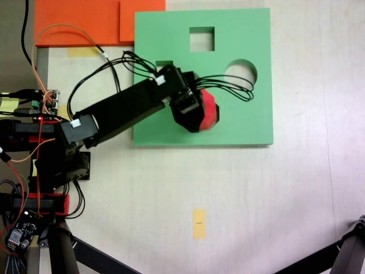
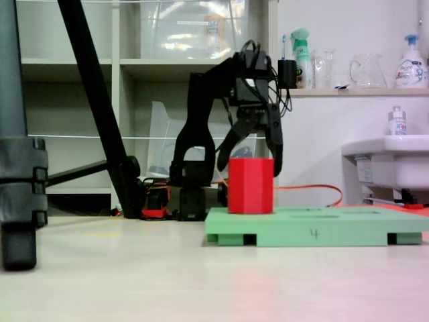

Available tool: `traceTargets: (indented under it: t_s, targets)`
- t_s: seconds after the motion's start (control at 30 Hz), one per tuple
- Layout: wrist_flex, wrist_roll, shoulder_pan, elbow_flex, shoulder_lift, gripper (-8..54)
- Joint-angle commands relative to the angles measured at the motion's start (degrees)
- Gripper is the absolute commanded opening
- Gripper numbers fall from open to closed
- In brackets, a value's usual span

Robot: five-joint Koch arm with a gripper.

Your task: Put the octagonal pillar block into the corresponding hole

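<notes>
My arm's stretched over the green board [image 1: 239, 128], elbow up, gripper [image 2: 251, 171] pointing down, jaws spread around the red block [image 2: 251, 186].

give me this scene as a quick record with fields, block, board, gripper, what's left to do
block: red octagonal pillar block, upright, its base at the green board's top
board: green foam board flat on the table, with a square cutout and a round cutout
gripper: gripper straddles the block from above, jaws spread on either side of it
contact: cannot tell whether the jaws press the block
left to do: block not sunk into a hole
</notes>
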Motion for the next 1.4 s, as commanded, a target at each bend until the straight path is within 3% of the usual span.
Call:
traceTargets:
  t_s: [0.0,1.37]
  targets:
    - [-1.9,2.0,-1.6,-3.0,0.3,17.1]
    - [-3.0,0.6,0.1,-3.8,4.7,17.2]
